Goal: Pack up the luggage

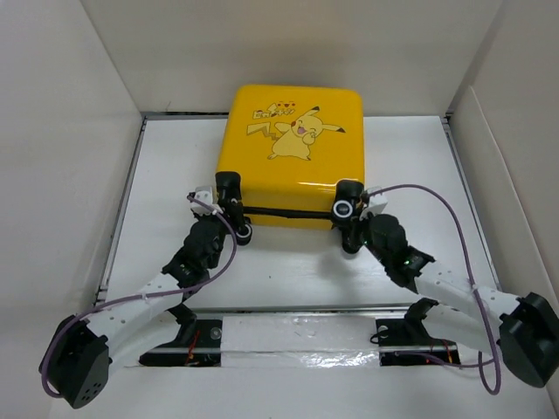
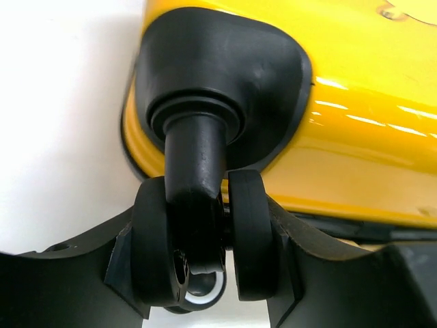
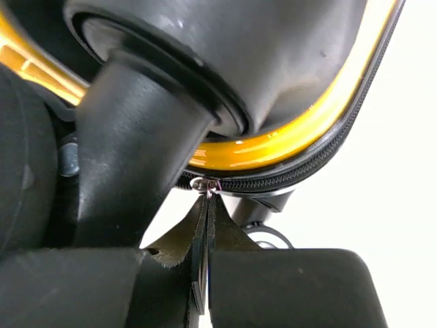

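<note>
The luggage (image 1: 297,157) is a yellow hard-shell case with a cartoon print. It lies flat and closed at the back middle of the white table. At its near left corner, my left gripper (image 1: 242,229) is shut on a black twin wheel (image 2: 251,232), with a finger (image 2: 123,273) pressed on each side of it. My right gripper (image 1: 349,225) sits at the near right corner beside another wheel (image 1: 343,208). It is shut on the thin zipper pull (image 3: 204,229), which hangs from the slider (image 3: 205,183) on the black zip track (image 3: 321,160). The lining and contents are hidden.
White walls (image 1: 70,131) enclose the table on the left, back and right. A taped strip (image 1: 297,336) runs along the near edge between the arm bases. A purple cable (image 1: 437,196) loops over the right arm, and another trails along the left arm.
</note>
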Controlling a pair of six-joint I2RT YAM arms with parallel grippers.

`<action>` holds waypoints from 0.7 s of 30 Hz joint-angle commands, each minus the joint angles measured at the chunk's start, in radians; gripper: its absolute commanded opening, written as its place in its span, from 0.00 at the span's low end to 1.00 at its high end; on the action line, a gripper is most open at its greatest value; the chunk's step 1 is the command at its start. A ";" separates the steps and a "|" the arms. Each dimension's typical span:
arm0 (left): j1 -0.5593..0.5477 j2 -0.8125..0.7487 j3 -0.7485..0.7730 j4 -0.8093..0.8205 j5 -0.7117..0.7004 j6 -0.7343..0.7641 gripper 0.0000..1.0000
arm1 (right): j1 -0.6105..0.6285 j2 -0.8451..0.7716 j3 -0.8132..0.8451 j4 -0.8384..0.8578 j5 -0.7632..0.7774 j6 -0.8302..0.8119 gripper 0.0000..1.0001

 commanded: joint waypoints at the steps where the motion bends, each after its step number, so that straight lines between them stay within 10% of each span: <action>1: -0.190 0.031 0.054 0.077 0.303 -0.050 0.00 | 0.345 0.145 0.038 0.512 0.160 0.003 0.00; 5: -0.234 0.064 0.102 0.108 0.335 -0.068 0.00 | 0.514 0.435 0.155 0.547 0.323 -0.002 0.00; 13: -0.234 -0.034 0.111 0.086 0.406 -0.125 0.00 | 0.487 0.337 0.198 0.472 0.353 -0.051 0.00; 21: -0.220 0.098 0.235 0.160 0.550 -0.151 0.00 | 0.485 0.459 0.229 0.590 0.064 0.030 0.00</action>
